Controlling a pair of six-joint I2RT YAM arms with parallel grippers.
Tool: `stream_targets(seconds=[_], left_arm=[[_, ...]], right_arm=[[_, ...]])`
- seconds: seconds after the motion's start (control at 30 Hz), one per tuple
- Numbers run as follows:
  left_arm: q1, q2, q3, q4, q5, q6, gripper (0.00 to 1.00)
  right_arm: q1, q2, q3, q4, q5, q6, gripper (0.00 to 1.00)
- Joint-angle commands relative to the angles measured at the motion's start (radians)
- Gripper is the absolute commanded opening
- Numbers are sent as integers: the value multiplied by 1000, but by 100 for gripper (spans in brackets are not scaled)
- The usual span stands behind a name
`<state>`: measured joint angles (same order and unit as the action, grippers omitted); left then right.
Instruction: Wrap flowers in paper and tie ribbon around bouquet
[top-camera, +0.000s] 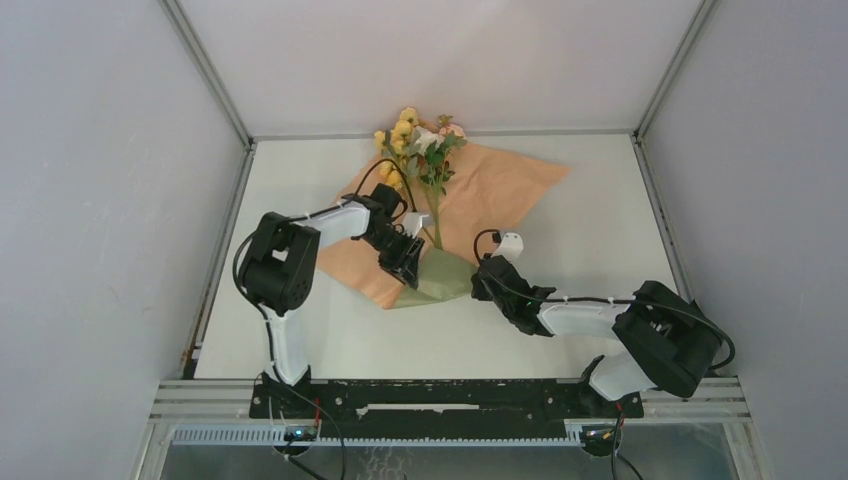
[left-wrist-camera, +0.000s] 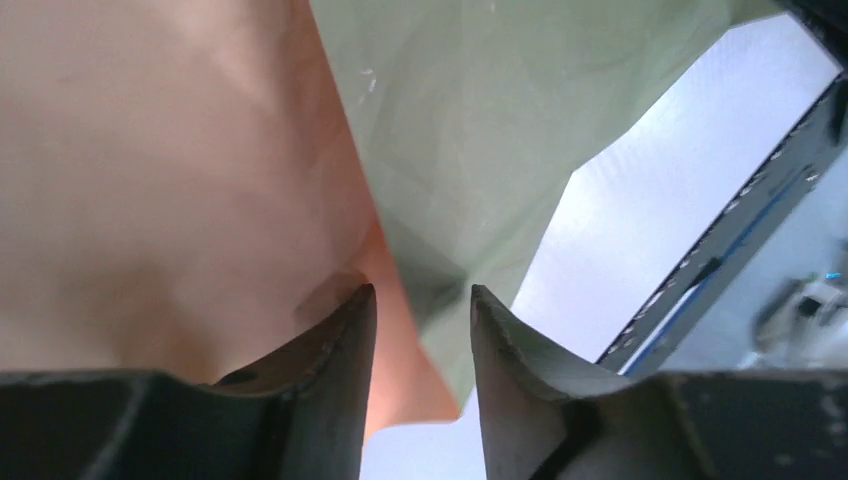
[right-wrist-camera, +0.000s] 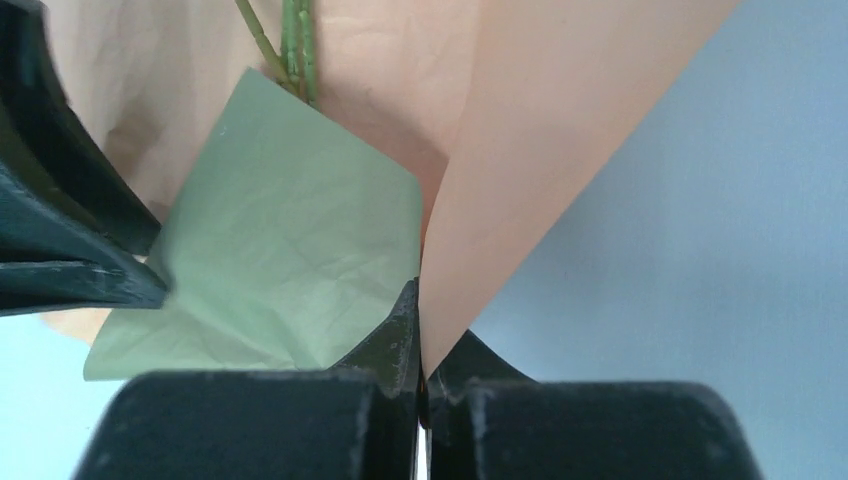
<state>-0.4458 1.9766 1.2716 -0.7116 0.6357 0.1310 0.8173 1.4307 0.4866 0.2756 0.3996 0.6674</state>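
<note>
1. Here's the paper (top-camera: 500, 190), spread on the table (top-camera: 600, 255) with its peach side up. It is the one thing carrying a load: the flowers (top-camera: 422, 150) lie on it, blooms out past its far edge and stems running down toward the near corner.
2. That near corner is turned over into an olive-green flap (top-camera: 445, 278), and the stem ends slip under its top edge.
3. The right gripper (right-wrist-camera: 420, 300) has its fingers pressed together, pinching the peach edge of the paper just beside the flap.
4. The left gripper (left-wrist-camera: 422, 300) has its fingers standing apart with a clear gap. The paper sits just past their tips, where peach meets green, and is not clamped.
5. From above, the left fingertips show against the green flap, while the right ones hide under their own wrist.
6. Both wrist views are very close and soft, and the blooms fall outside them.
7. In the right wrist view the left gripper's dark body cuts off the flap's left side.
</note>
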Motion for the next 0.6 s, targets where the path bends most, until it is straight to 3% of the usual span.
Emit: stream_targets(seconds=[0.0,0.1,0.23,0.37,0.57], left_arm=[[-1,-159,100,-106,-138,138,50],[-46,-251,137,-158,-176,160,52],[-143,-278,78,-98,-80,142,47],[-152,-110,79,17,-53,5,33],[-144,92,178,144,-72,-103,33]], right_arm=[[13,-33,30,-74,42,-31,0],[13,-17,30,-61,27,-14,0],[16,-16,30,-43,31,-10,0],[34,-37,30,-60,82,-40,0],[83,-42,58,-127,161,-117,0]])
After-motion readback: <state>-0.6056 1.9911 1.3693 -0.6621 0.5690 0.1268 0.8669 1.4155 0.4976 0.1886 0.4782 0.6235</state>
